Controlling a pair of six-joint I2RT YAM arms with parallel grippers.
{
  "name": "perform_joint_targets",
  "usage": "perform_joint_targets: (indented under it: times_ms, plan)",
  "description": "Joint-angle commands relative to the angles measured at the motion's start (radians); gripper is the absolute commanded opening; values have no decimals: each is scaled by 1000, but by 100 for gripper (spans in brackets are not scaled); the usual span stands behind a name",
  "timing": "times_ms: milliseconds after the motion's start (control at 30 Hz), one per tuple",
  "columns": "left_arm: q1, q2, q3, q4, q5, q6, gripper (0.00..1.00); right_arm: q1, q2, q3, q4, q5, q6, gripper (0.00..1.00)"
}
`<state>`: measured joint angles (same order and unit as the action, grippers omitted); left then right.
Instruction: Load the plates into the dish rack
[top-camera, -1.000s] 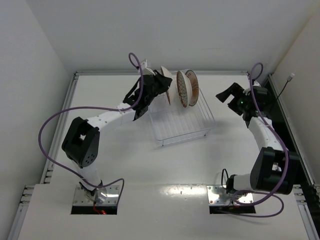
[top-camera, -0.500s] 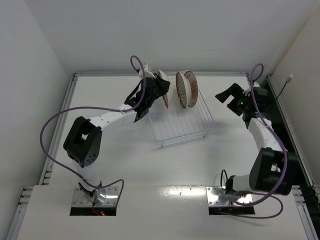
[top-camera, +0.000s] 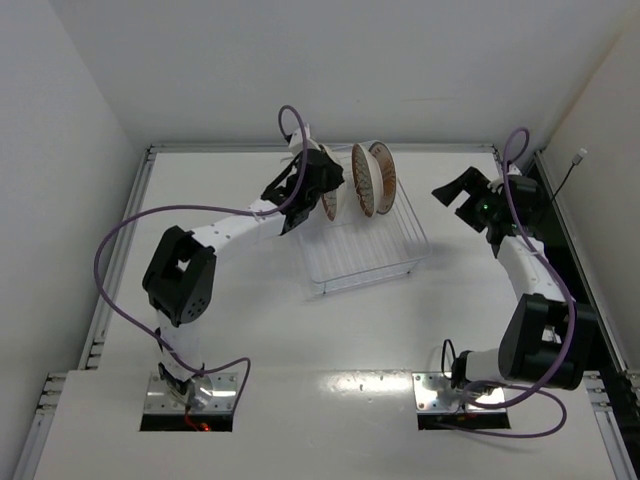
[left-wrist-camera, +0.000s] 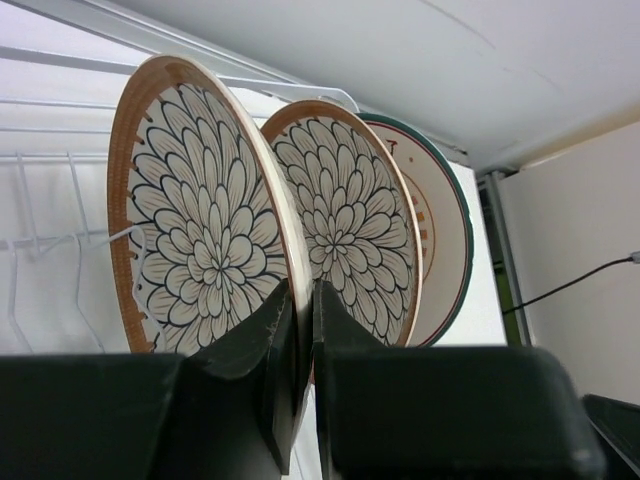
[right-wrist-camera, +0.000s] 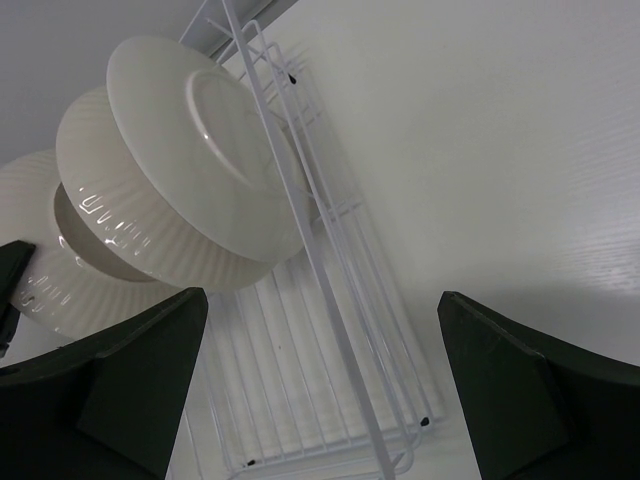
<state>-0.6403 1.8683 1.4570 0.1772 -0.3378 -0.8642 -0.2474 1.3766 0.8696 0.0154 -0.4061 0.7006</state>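
White walls close in a pale bench (top-camera: 200, 330) in the top view. Toward its back sits the dish rack (top-camera: 370, 255), a clear wire basket. Three plates (top-camera: 362, 180) stand on edge in a row across its far end. The left gripper (top-camera: 322, 188) is clamped on the leftmost plate (top-camera: 330, 203). The right gripper (top-camera: 455, 192) hovers to the right of the rack, well apart from it, with its jaws spread wide and nothing between them.

From the left wrist, two dark fingers (left-wrist-camera: 262, 345) pinch the lower rim of the leftmost plate, which is brown-rimmed with a white petal pattern. Just behind it stands a matching second plate (left-wrist-camera: 350, 235), then a pale plate (left-wrist-camera: 440, 240) with orange marks. Whether the held plate's bottom edge sits between the tines is hidden by the gripper.

From the right wrist, the plates' white undersides overlap at upper left behind the rack's white wire wall. Both fingers (right-wrist-camera: 110, 390) stand far apart, low in the frame.
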Motion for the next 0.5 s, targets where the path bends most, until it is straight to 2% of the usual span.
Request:
perform_joint_targets:
  times_ms: [0, 167, 333, 467]
  plan:
    - [-48, 21, 138, -74, -138, 57, 0, -13, 1, -3, 61, -23, -1, 97]
    - [-70, 71, 212, -182, -176, 96, 0, -13, 1, -3, 61, -33, -1, 97]
    - [-88, 80, 212, -194, -196, 106, 0, -13, 1, -3, 61, -33, -1, 97]
    - [-88, 48, 151, -173, -205, 106, 0, -13, 1, -3, 61, -42, -1, 97]
